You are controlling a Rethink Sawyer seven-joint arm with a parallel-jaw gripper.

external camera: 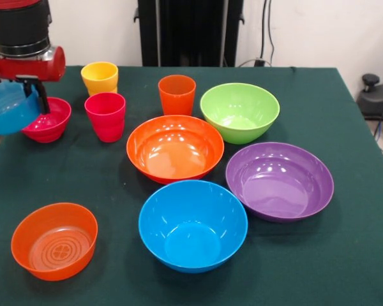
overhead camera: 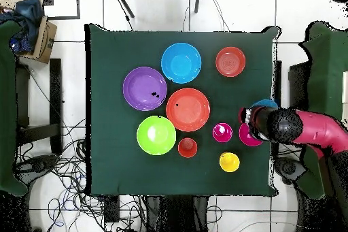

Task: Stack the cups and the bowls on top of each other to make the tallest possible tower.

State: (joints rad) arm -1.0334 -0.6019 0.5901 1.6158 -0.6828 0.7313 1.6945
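Beside the magenta bowl (external camera: 46,120): gripper (external camera: 33,102) clamping translucent blue bowl (external camera: 9,107).

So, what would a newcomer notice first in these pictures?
First, the red arm at the table's edge, its pincer holding a translucent blue bowl tilted in the air beside the magenta bowl. Then the four large bowls clustered mid-table: orange, lime green, purple, blue.

Matt dark green cloth (external camera: 345,268) covers the table. The large orange (external camera: 175,148), lime green (external camera: 240,112), purple (external camera: 279,180) and blue (external camera: 193,224) bowls are smooth, glossy plastic. The small orange bowl (external camera: 54,241) near one corner looks translucent.
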